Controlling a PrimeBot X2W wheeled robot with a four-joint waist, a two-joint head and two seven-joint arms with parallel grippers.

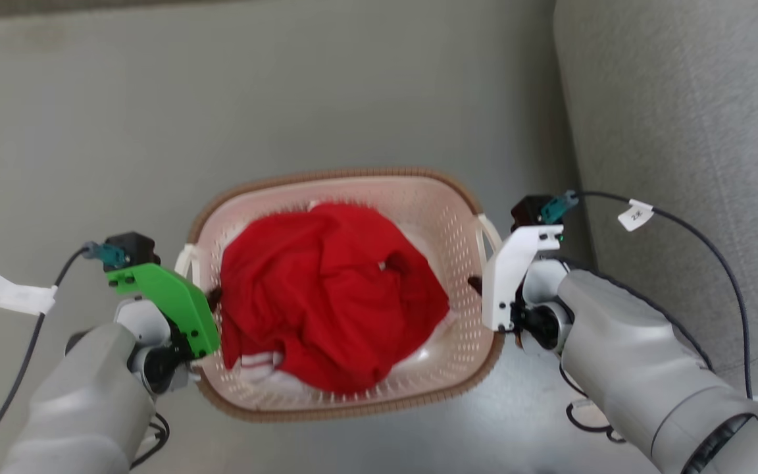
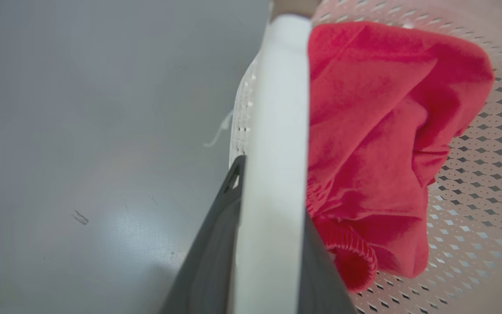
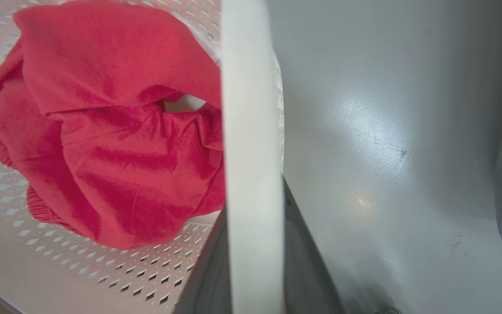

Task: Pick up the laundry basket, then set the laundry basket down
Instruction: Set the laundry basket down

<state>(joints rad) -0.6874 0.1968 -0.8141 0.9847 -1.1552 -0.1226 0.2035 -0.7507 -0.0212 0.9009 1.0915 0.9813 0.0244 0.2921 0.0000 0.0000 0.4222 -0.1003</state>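
Observation:
The laundry basket (image 1: 448, 210), cream-white and perforated with a brown woven rim, sits between my two arms over the grey floor. A crumpled red garment (image 1: 326, 289) fills it, with some white cloth under it. My left gripper (image 1: 212, 300) is shut on the basket's left white loop handle (image 2: 277, 131), one dark finger (image 2: 216, 244) on each side of it. My right gripper (image 1: 478, 284) is shut on the right loop handle (image 3: 251, 131) in the same way. Whether the basket rests on the floor or hangs above it, I cannot tell.
A grey sofa (image 1: 682, 131) rises close on the right, just past my right forearm. Dark cables (image 1: 714, 250) with white tags trail from both wrists. Bare grey floor (image 1: 221, 99) spreads ahead and to the left.

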